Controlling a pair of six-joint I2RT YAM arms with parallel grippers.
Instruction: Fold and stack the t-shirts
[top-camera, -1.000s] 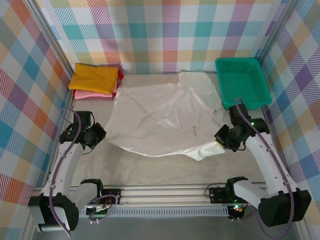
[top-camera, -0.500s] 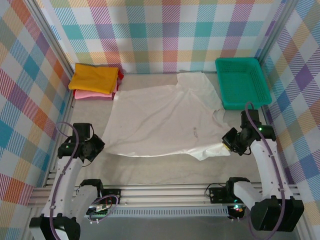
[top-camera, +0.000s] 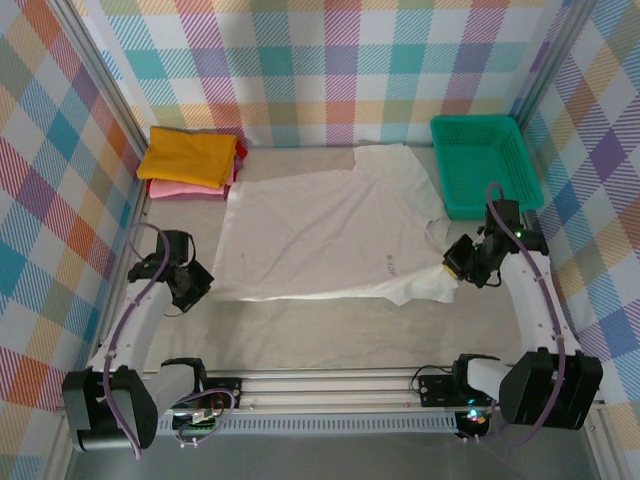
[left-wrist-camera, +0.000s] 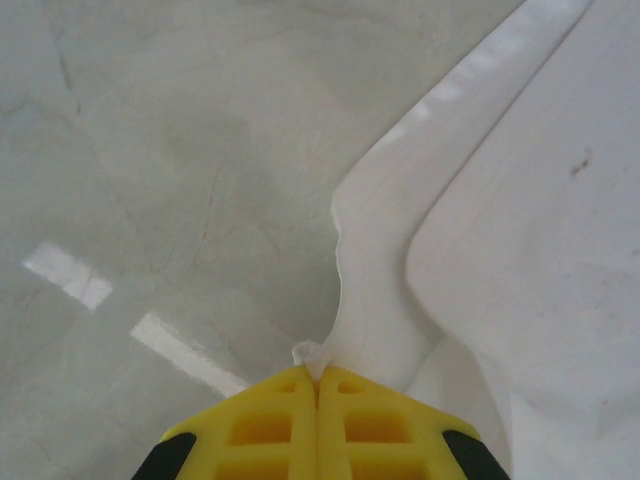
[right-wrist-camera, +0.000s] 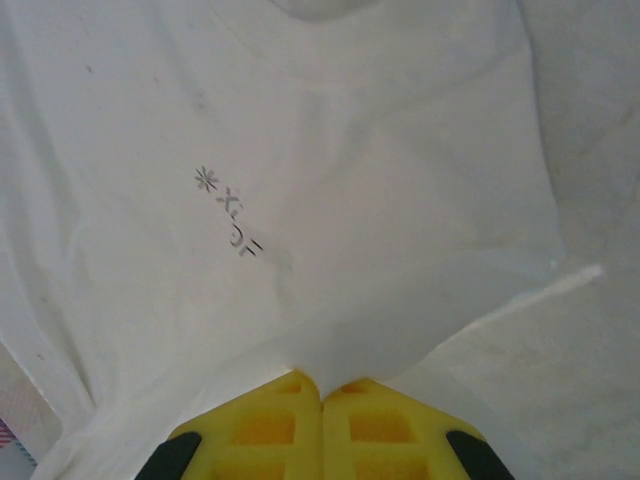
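The red shirt (top-camera: 241, 152) lies mostly hidden under the yellow shirt (top-camera: 188, 153) and pink shirt (top-camera: 180, 188). From above, the chest mark (top-camera: 388, 263) on the white shirt (top-camera: 320, 230) is too small to read. Each wrist view's bottom edge cuts off the left pincer (left-wrist-camera: 318, 374) and right pincer (right-wrist-camera: 321, 382).

The white t-shirt (top-camera: 320, 230) is lying between the yellow jaws of the left gripper (left-wrist-camera: 318, 378) and the right gripper (right-wrist-camera: 320, 385), its grey chest mark (right-wrist-camera: 232, 215) showing just ahead of the right jaws. Far beyond the left jaws, mustard, pink and red folded shirts (top-camera: 188, 155) are showing. Beyond the right jaws, a green basket (top-camera: 487, 165) is standing out. Pastel plaid walls (top-camera: 330, 70) are backing the grey table (top-camera: 330, 335).
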